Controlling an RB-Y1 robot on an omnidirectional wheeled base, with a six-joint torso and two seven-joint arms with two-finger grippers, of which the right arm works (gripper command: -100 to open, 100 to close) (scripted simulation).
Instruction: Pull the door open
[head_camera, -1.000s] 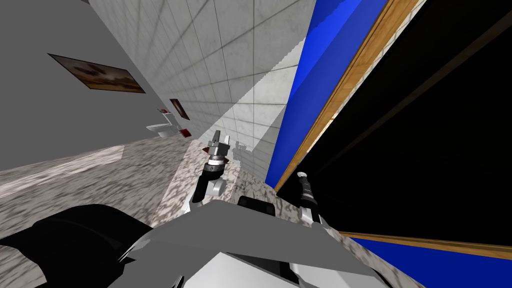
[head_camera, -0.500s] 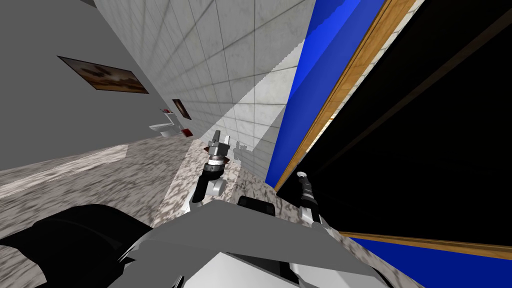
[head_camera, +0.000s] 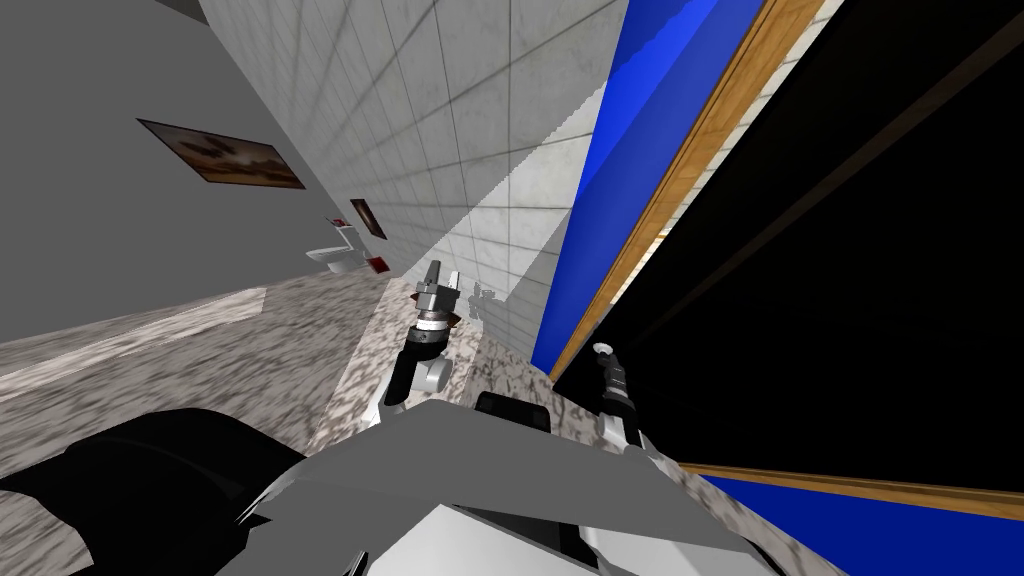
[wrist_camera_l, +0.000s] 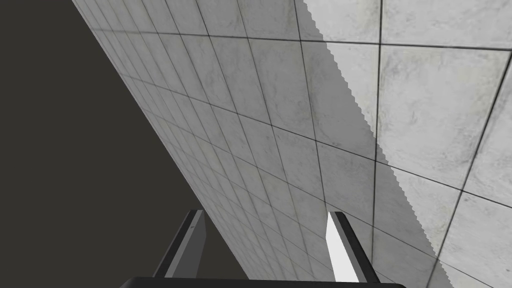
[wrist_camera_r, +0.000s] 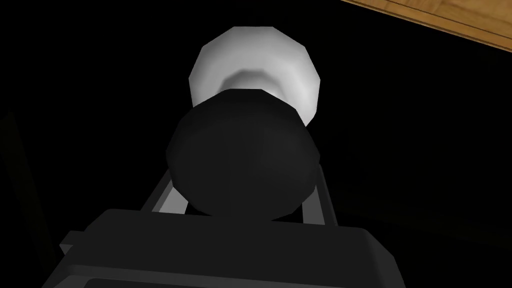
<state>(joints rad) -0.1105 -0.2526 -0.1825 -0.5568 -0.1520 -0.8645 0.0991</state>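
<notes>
Two right fingers (wrist_camera_r: 163, 198) tight on dark door knob (wrist_camera_r: 242, 155); left fingers (wrist_camera_l: 342, 250) apart.

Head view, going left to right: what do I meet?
First the large wall picture → toilet → left gripper → right gripper, its jaws shut on the dark door knob.

The right hand (head_camera: 605, 358) clasps the round dark door knob (wrist_camera_r: 242, 155) at one o'clock; the left hand (head_camera: 441, 277) hangs at twelve, before the grey tiled wall (head_camera: 480, 130).

Right tool (wrist_camera_r: 242, 192) fingers (wrist_camera_r: 162, 197) mostly hidden behind dark knob (wrist_camera_r: 242, 150); white base (wrist_camera_r: 255, 55) half covered.
</notes>
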